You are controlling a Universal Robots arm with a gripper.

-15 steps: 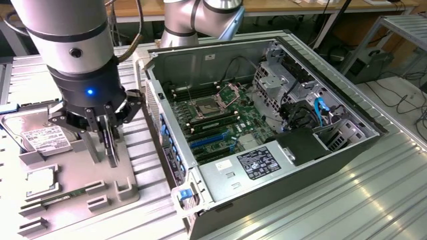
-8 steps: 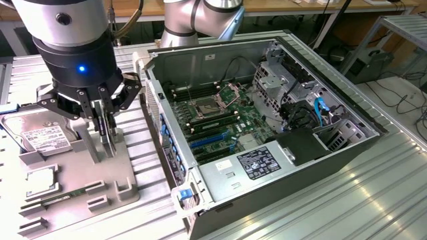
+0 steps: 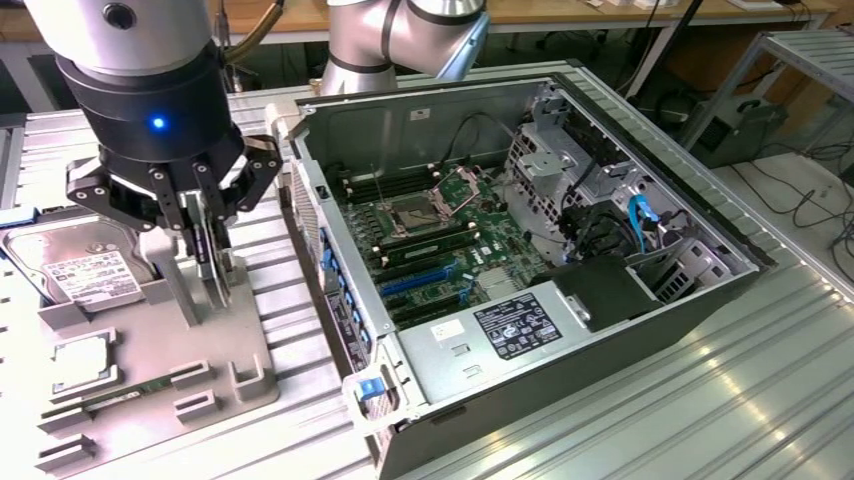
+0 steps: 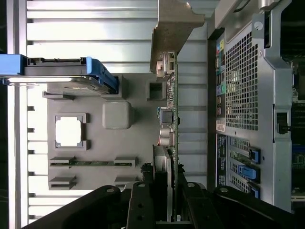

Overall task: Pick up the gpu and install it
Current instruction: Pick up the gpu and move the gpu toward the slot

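Gpu (image 3: 214,280) stands on edge, pinched by the tool (image 3: 200,225); computer case (image 3: 534,250) lies toward the exterior view's right.

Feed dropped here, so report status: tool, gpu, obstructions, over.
Tool shut on gpu. It stands on edge over gray fixture, beside open case. Hard drive close by.

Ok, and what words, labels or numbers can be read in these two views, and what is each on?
Nothing can be quoted: no text is legible.
White label on the hard drive: print too small to read.
Black label on the power supply: white print, too small to read.
Coloured stickers on the case rear: blurred.
gpu: seen edge-on, no print shows.
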